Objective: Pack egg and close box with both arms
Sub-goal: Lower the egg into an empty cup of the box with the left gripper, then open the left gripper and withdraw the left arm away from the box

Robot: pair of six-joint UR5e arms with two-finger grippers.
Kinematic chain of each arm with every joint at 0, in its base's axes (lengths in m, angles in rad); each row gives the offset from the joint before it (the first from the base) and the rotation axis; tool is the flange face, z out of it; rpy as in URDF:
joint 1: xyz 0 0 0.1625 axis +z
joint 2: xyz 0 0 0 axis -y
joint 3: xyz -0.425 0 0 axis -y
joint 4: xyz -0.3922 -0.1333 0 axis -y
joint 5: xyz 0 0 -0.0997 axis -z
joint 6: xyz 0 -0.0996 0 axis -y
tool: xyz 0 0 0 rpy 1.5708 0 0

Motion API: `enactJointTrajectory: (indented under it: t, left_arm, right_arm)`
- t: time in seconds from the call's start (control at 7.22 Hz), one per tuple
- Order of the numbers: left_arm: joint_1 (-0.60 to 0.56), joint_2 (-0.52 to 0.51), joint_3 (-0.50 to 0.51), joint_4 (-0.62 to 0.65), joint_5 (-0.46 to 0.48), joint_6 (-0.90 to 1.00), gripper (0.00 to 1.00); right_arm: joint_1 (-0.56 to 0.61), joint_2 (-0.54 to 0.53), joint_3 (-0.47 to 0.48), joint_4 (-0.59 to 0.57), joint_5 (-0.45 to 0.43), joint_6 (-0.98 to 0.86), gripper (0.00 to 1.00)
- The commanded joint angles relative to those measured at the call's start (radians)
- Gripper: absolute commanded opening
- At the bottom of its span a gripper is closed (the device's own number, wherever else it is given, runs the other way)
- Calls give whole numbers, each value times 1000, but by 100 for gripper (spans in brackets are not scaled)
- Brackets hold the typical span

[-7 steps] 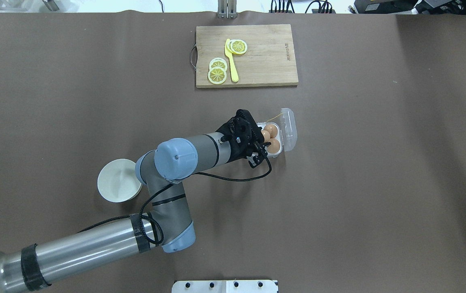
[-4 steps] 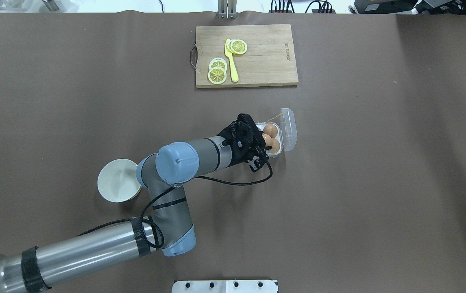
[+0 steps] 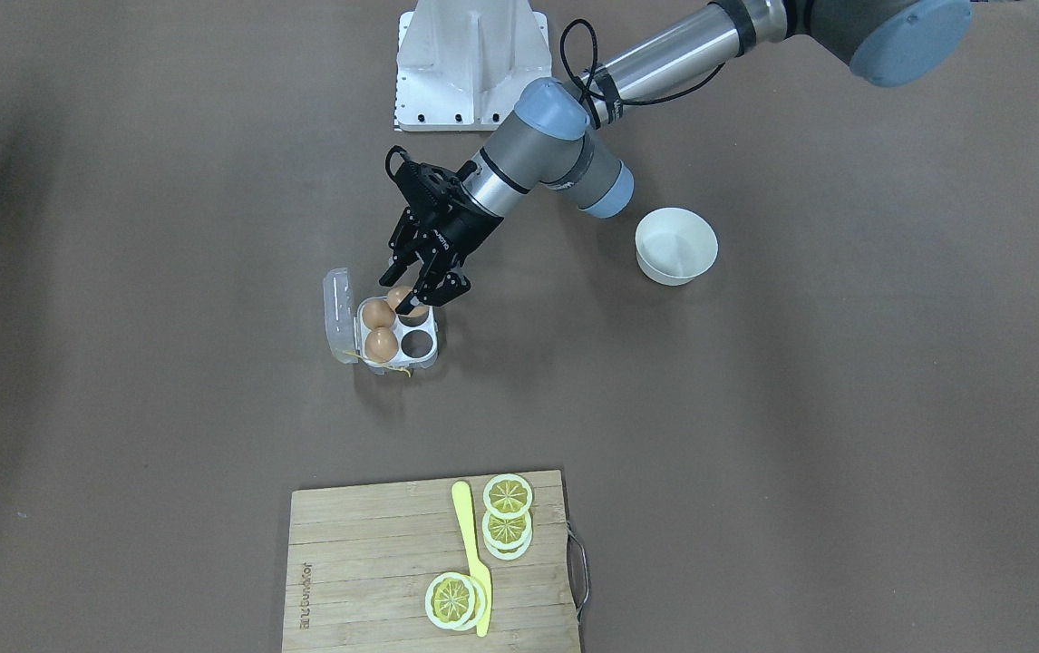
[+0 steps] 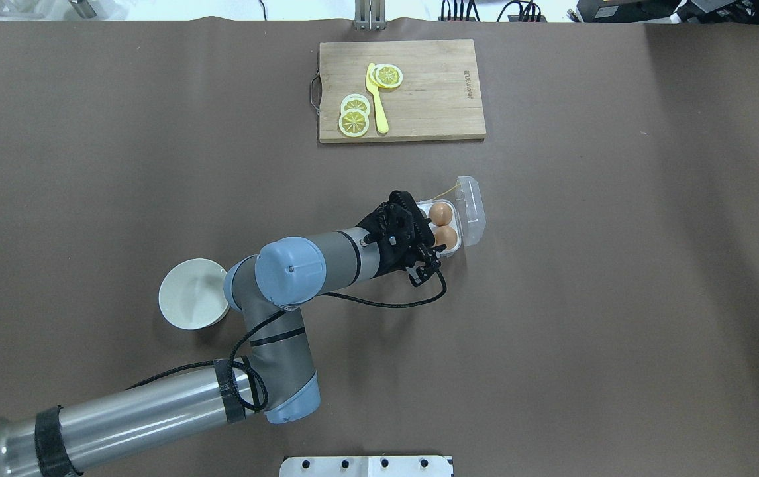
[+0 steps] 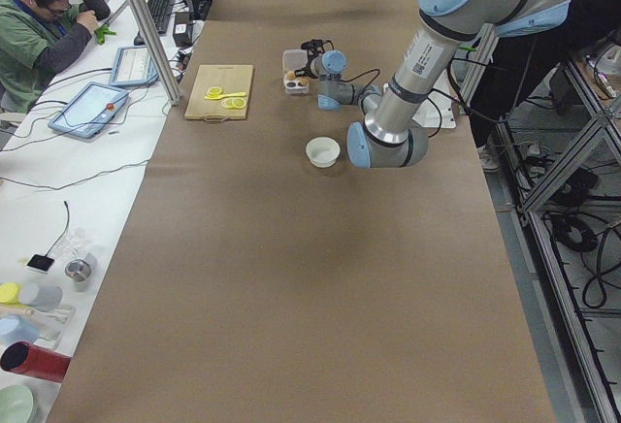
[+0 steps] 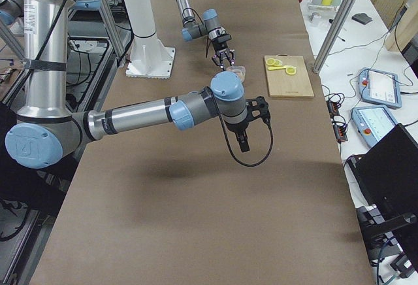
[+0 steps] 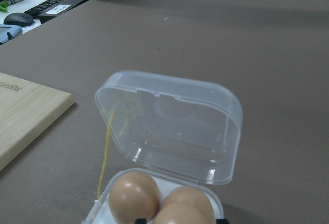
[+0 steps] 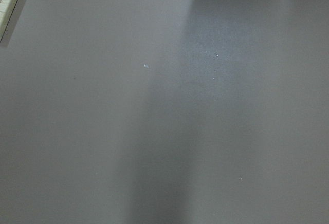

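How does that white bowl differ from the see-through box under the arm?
The bowl is round, white and opaque; the box is square and clear, with four cups. The bowl is empty; the box holds two eggs, with a third egg in the left gripper over it. The box has a hinged lid, standing open; the bowl has none. Both rest on the brown table.

from overhead the left gripper (image 3: pixel 418 288) hides the egg (image 3: pixel 400 297) under its fingers; they perhaps touch it. the wrist camera cuts off the box (image 7: pixel 169 126) beside the fingertips. the right gripper (image 6: pixel 243 142) is too small to judge.
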Motion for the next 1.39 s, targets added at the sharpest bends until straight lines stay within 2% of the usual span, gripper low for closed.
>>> enactJointTrajectory:
  t: [0.0,0.28,0.42,0.55,0.83,0.97,1.11,1.25]
  left_arm:
    - [-1,-1,-8,-2,0,-2,63]
    - [-4,-1,-25,3,-1,-8,64]
    - [-10,-1,-39,6,-1,-15,68]
    - [-21,-2,-63,12,-5,-91,79]
    - [-21,-4,-91,12,-20,-609,73]
    - [-47,5,-120,23,-50,-751,75]
    - [-93,5,-158,113,-87,-766,78]
    - [-186,5,-210,249,-201,-813,87]
  right_arm:
    - [0,0,0,2,1,0,100]
    - [0,0,2,0,1,0,100]
    - [0,0,2,0,1,0,100]
    - [-1,0,2,0,1,3,100]
    - [0,0,0,-3,8,17,100]
    - [-7,0,2,-2,13,75,100]
    - [-30,2,9,2,13,127,100]
    - [-45,5,9,26,13,167,100]
